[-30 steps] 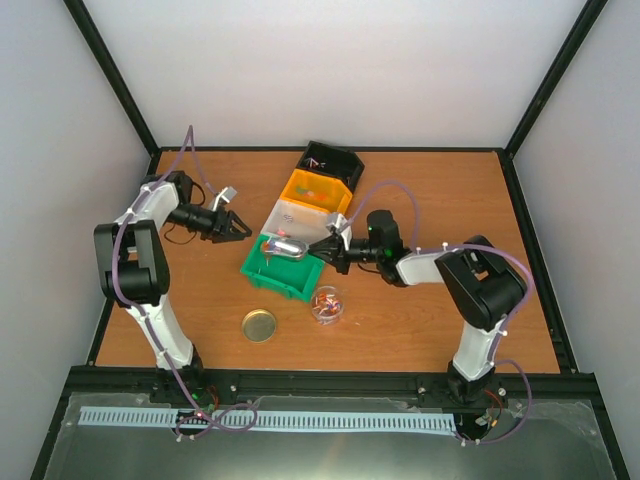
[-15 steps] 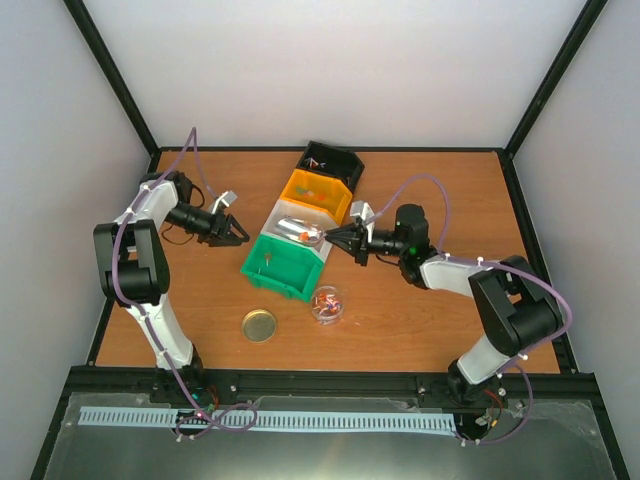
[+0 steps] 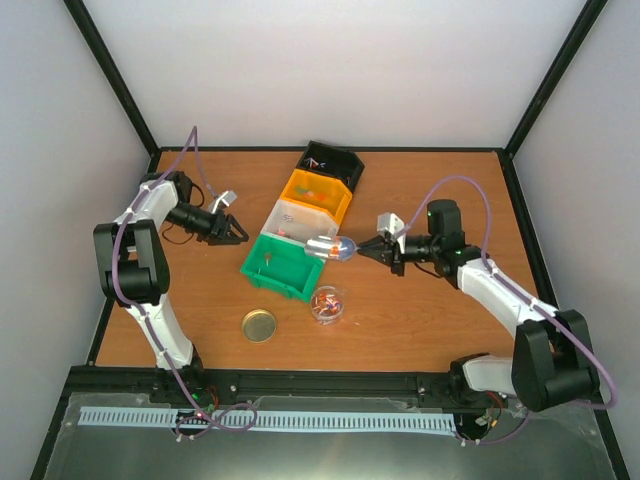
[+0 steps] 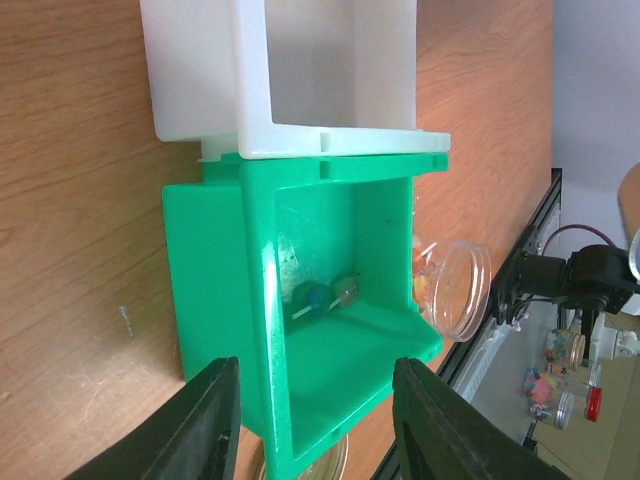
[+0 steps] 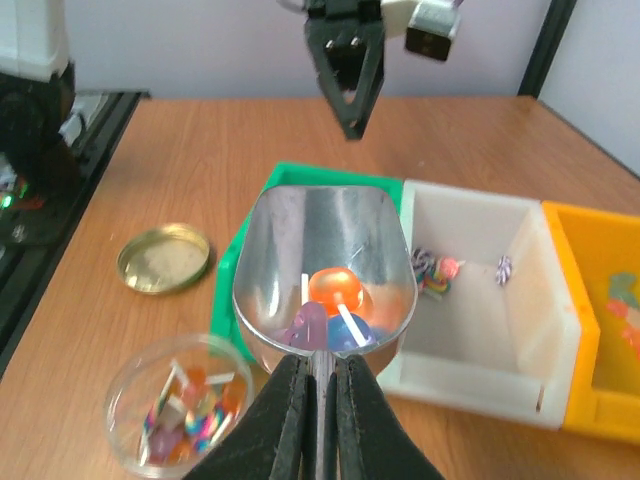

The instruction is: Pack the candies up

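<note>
Orange, purple and blue candies (image 5: 330,300), at least one on a white stick, lie in the bowl of the metal scoop (image 5: 325,235). The right tool (image 5: 320,385) is clenched on the scoop's handle, which its fingers almost wholly hide. The scoop hangs by the seam between the green bin (image 4: 215,260) and the white bin (image 5: 540,290). More candies sit in both bins and in the clear jar (image 5: 120,400) on the bench (image 3: 420,310), their wrappers too small to read. The left tool (image 3: 240,232) is partly open, grasping nothing, facing the green bin.
</note>
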Available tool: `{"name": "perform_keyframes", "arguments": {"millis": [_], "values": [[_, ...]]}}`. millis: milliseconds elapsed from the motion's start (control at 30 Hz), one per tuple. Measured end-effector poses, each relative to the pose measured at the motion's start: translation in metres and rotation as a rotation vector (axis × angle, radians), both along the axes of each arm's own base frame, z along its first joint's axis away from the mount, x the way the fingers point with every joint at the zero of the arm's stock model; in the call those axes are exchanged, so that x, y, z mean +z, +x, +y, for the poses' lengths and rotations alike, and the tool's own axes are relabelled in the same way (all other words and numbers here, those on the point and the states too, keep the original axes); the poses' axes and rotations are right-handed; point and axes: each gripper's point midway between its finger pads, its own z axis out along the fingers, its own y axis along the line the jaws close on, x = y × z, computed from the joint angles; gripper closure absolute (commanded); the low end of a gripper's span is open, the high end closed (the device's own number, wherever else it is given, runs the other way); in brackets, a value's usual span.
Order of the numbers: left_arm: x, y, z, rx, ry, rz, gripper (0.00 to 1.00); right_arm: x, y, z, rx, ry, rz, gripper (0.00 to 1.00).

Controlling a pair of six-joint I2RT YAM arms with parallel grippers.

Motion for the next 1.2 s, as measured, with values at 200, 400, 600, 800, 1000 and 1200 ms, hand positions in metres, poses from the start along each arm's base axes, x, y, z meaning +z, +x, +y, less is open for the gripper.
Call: {"name": "perform_keyframes", "arguments": {"millis": [200, 400, 600, 800, 1000, 1200], "values": [[-0.005, 0.003, 0.000, 0.005, 0.002, -0.013, 0.55, -0.018, -0.035, -0.023, 0.067, -0.101, 0.022, 0.97], [-0.005, 0.008, 0.001, 0.012, 0.003, -0.033, 0.55, -0.023, -0.054, -0.029, 0.123, -0.159, 0.030, 0.97], [-0.005, 0.014, 0.000, 0.018, -0.002, -0.059, 0.55, -0.022, -0.057, -0.033, 0.179, -0.229, -0.005, 0.97], [-0.007, 0.014, -0.001, 0.024, -0.016, -0.073, 0.55, -0.028, -0.062, -0.039, 0.222, -0.305, 0.000, 0.97], [-0.011, 0.011, -0.004, 0.026, -0.034, -0.076, 0.54, -0.035, -0.058, -0.044, 0.228, -0.371, 0.023, 0.97], [-0.012, 0.010, -0.005, 0.029, -0.047, -0.082, 0.54, -0.043, -0.058, -0.047, 0.236, -0.448, 0.041, 0.97]]}}
